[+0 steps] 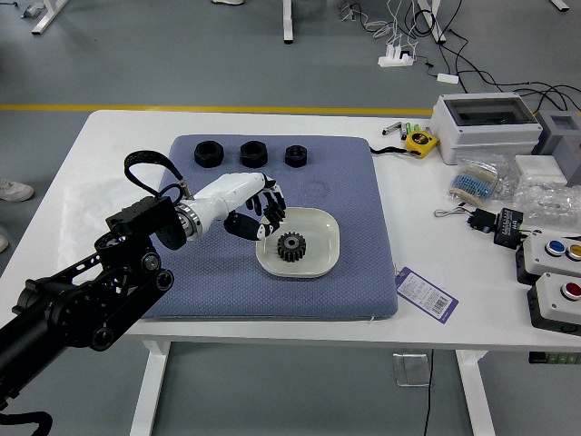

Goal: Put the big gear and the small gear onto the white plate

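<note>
My left hand [258,211], a white back with black digits, reaches in from the left and hangs over the left rim of the white plate [320,265]. Its grasp is unclear: black parts blend together there, and I cannot tell whether it holds a gear. One dark toothed gear [291,246] lies flat on the plate, left of its middle, just below and right of the hand. No second gear can be made out on the plate or mat. The right arm is out of view.
The plate sits on a blue-grey mat [272,295]. Three black ring-like parts [253,154] line its far side. A tape measure [420,143], white box [486,125], purple label [428,294], plastic bags and button boxes [556,302] are to the right.
</note>
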Controlling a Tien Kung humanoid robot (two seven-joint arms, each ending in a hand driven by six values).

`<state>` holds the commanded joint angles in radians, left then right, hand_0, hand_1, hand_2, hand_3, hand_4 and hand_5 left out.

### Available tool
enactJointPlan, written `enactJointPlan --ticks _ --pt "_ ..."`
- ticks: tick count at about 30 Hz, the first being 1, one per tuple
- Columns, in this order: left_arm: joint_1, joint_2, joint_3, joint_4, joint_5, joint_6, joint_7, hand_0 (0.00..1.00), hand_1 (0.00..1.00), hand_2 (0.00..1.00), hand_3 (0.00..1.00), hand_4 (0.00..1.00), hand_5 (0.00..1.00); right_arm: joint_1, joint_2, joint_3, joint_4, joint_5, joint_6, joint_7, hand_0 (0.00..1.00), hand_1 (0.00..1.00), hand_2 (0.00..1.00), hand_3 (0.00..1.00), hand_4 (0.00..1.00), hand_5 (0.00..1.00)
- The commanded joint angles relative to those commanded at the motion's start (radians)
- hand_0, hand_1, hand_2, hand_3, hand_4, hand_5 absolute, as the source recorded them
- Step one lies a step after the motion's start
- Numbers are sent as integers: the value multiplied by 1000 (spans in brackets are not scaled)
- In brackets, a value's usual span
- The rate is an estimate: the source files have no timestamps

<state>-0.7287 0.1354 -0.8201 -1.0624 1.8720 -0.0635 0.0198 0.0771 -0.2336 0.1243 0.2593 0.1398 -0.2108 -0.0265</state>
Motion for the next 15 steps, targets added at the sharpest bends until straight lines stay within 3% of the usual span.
enactJointPlan --ticks 8,10,14,15 --pt "-71 -84 82 101 -46 41 -36 464 490 520 554 555 18 19 -6 5 4 -10 -4 -2 686 662 744 606 816 730" --pt "-85 -103 96 136 -54 46 -42 503 539 572 583 609 45 25 -7 7 5 -14 -6 -3 685 662 744 606 816 730" --pt "-98 -131 88 202 -92 40 -49 503 539 572 583 609 45 35 -11 12 8 -26 -7 -6 685 662 744 606 816 730" --pt "-102 -135 82 221 -95 41 -50 599 698 726 600 708 86 38 -12 12 8 -25 -8 -5 685 662 744 606 816 730"
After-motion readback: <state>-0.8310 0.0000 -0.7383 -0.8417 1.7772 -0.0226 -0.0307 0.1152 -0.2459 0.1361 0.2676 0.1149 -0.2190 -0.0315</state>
